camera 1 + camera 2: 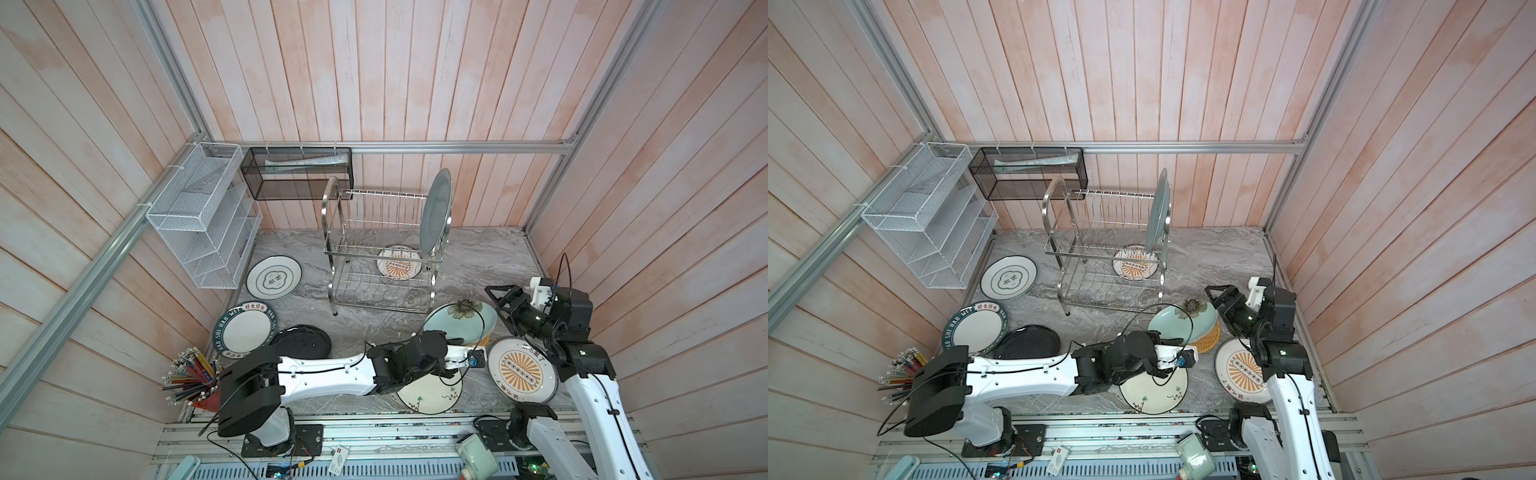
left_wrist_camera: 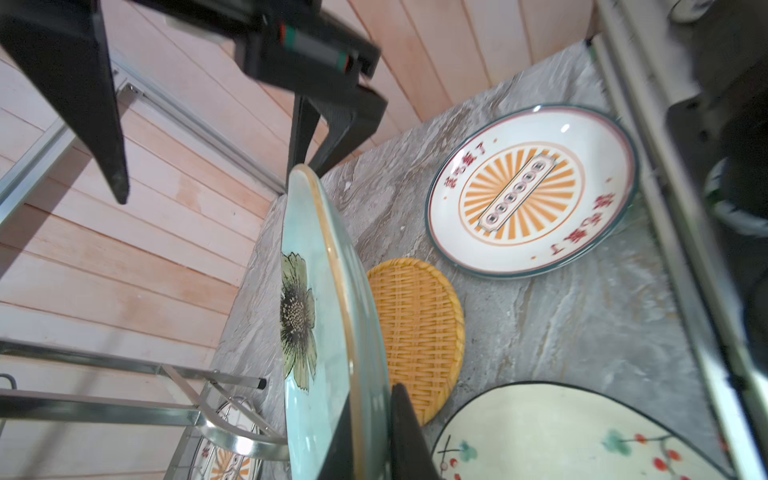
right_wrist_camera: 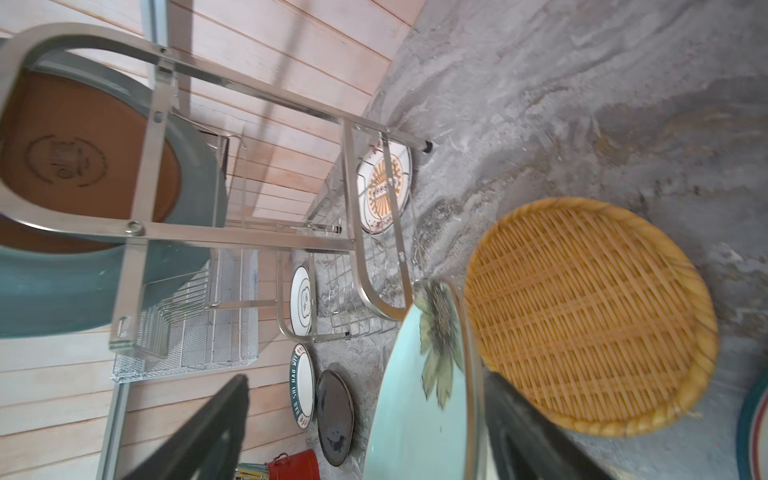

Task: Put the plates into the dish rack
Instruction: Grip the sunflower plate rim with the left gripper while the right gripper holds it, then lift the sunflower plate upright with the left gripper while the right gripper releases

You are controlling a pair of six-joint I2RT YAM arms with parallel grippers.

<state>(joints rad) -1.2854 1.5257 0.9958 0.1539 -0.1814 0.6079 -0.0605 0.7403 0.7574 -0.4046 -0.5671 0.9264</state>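
My left gripper (image 2: 370, 440) is shut on the near rim of the pale green flower plate (image 1: 461, 322), which hangs tilted above the yellow woven plate (image 2: 415, 332). My right gripper (image 3: 361, 436) is open, its fingers straddling that plate's far rim (image 3: 415, 395). The dish rack (image 1: 332, 195) stands at the back with a grey-blue plate (image 1: 436, 212) upright at its right end. An orange-sunburst plate (image 1: 399, 264) lies flat under it. Flat on the table lie another sunburst plate (image 1: 521, 370), a cream floral plate (image 1: 430, 392), a black one (image 1: 301, 341), a lettered one (image 1: 245, 328) and a green-ringed one (image 1: 274, 277).
A white mesh organiser (image 1: 199, 220) hangs on the left wall and a black mesh basket (image 1: 297, 172) on the back rail. A red pot of pencils (image 1: 195, 374) stands at the front left corner. Wooden walls close in three sides.
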